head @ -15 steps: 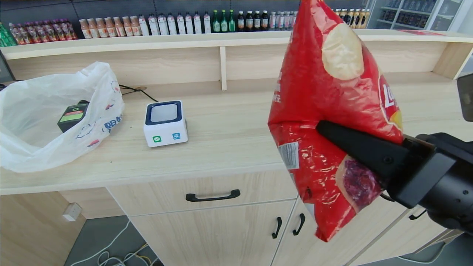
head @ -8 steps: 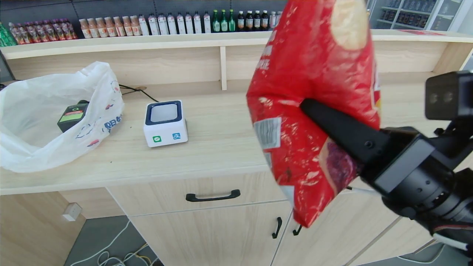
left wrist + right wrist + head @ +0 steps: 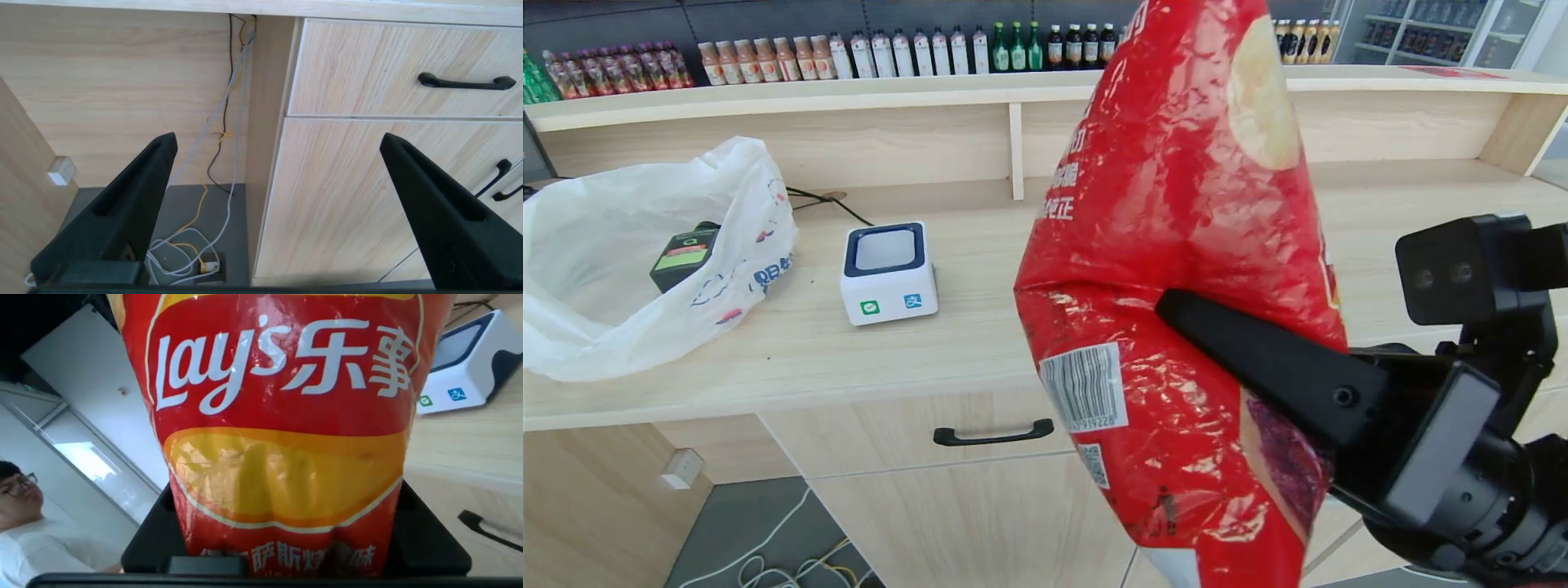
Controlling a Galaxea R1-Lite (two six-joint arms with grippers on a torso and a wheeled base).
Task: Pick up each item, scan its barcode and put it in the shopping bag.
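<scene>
Red, crinkly foil: the chip bag point(image 3: 1176, 204) is held up in front of the counter point(image 3: 980, 327), pinched across its middle by my right gripper point(image 3: 1184, 314). I judge it light, air-puffed, slippery and easily crushed, so a gentle hold at mid-body or a seam suits it. Its barcode point(image 3: 1085, 386) faces outward, well apart from the scanner point(image 3: 888, 271). My left gripper point(image 3: 278, 143) hangs with its fingers spread, holding nothing.

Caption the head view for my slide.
The right gripper holds a red chip bag in front of the counter, barcode facing the head camera; scanner and shopping bag sit on it farther left.
</scene>
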